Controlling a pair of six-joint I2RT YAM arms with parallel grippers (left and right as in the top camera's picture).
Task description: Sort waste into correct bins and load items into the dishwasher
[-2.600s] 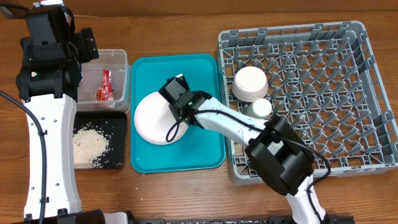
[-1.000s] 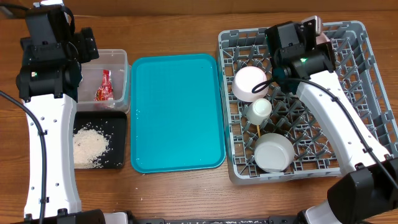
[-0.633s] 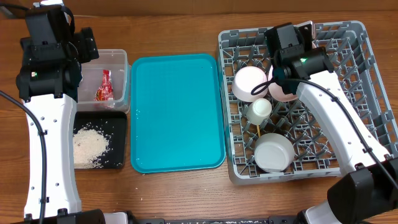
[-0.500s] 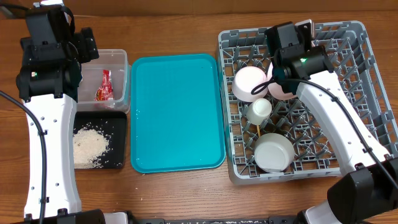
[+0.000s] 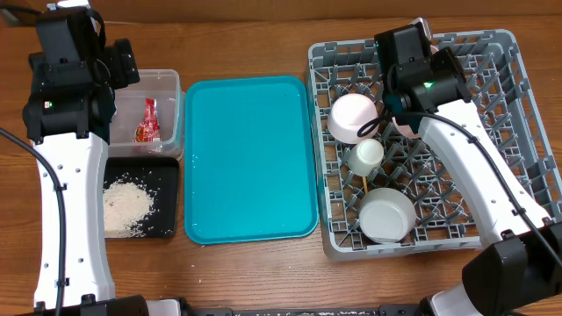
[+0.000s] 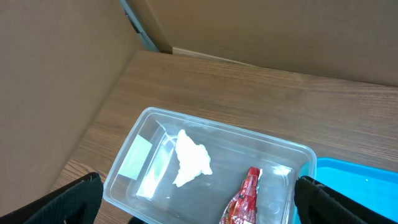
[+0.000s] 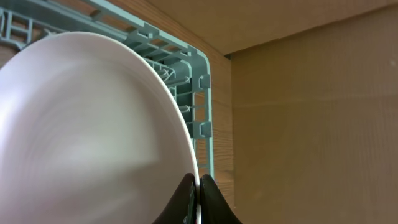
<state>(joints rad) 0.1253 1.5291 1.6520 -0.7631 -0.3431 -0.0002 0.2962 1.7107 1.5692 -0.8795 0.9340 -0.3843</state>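
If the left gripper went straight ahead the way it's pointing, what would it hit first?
Probably the clear tub, landing between the tissue wad and the red snack wrapper; depth is hard to judge.

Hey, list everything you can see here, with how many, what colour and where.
dish rack: one, grey, right
bowls: two, white, rack's left side
small cup: one, white, between the bowls
chopstick: at least one, wooden, by the cup
plate: one, pale pink, held on edge over the rack's far side
serving tray: one, teal, centre
clear tub: one, far left
snack wrapper: one, red, in the tub
tissue wad: one, white, in the tub
black tray: one, near left
rice: loose grains, white, in the black tray
left end effector: one, black, open above the tub
right end effector: one, black, shut on the plate's rim
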